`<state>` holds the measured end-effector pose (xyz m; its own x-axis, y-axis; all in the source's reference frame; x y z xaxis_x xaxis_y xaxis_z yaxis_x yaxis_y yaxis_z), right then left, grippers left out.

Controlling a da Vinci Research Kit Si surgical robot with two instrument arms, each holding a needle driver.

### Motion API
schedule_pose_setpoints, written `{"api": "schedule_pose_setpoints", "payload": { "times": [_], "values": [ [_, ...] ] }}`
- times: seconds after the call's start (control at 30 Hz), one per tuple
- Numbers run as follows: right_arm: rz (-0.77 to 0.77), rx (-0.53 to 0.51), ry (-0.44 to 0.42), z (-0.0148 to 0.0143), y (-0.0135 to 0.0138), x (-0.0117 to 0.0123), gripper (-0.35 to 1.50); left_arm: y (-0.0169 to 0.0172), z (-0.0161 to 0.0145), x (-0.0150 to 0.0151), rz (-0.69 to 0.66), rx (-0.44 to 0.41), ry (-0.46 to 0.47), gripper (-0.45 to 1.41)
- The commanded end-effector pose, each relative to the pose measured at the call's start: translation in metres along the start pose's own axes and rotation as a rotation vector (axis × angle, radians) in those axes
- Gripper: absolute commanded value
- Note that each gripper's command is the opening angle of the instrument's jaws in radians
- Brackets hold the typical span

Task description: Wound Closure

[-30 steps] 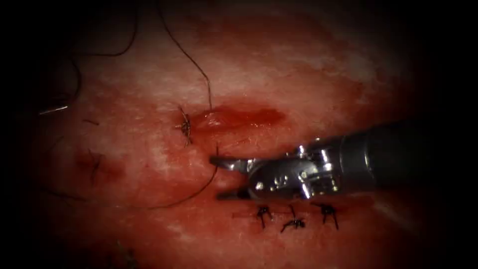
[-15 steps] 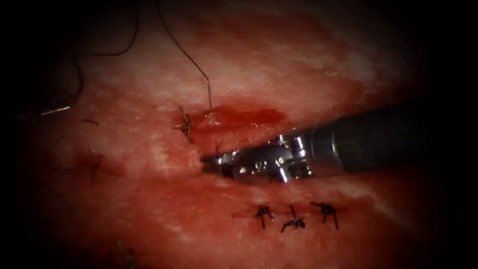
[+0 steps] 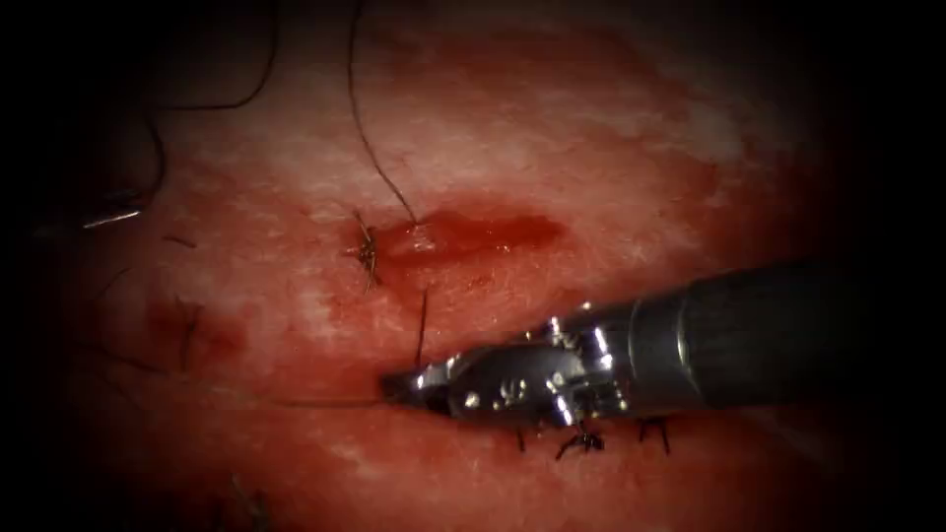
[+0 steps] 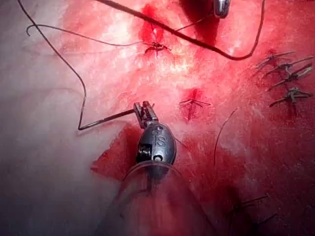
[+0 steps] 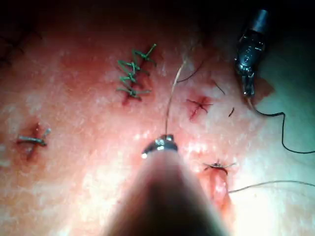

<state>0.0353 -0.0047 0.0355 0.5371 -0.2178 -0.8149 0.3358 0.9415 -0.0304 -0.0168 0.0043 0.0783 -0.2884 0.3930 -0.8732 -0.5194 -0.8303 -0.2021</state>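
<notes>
Right tool [image 3: 399,386]: jaws closed, gripping the thread [image 3: 422,330] just below the cut [image 3: 473,233].
Left tool [image 4: 144,112]: jaws clamping the needle [image 4: 106,119], holding it off the tissue [image 3: 552,118], left of the cut.

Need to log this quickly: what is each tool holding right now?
Left tool: fingers shut on what looks like the needle, near one end, outside the tissue.
Right tool: fingers shut on the thread.
</notes>
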Motion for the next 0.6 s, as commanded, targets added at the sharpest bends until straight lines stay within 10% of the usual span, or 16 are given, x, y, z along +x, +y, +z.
{"api": "schedule_pose_setpoints", "payload": {
  "times": [0.03,0.6],
  "values": [
    [-0.008,0.013,0.011,0.0004,-0.0015,0.0020,-0.35,0.0008,0.0002,-0.0007,-0.002,-0.003,-0.001,-0.45],
    [-0.033,0.141,0.092,-0.0016,-0.0042,0.0087,-0.35,0.0008,0.0000,-0.0008,-0.008,-0.005,-0.001,-0.45]
  ]
}}
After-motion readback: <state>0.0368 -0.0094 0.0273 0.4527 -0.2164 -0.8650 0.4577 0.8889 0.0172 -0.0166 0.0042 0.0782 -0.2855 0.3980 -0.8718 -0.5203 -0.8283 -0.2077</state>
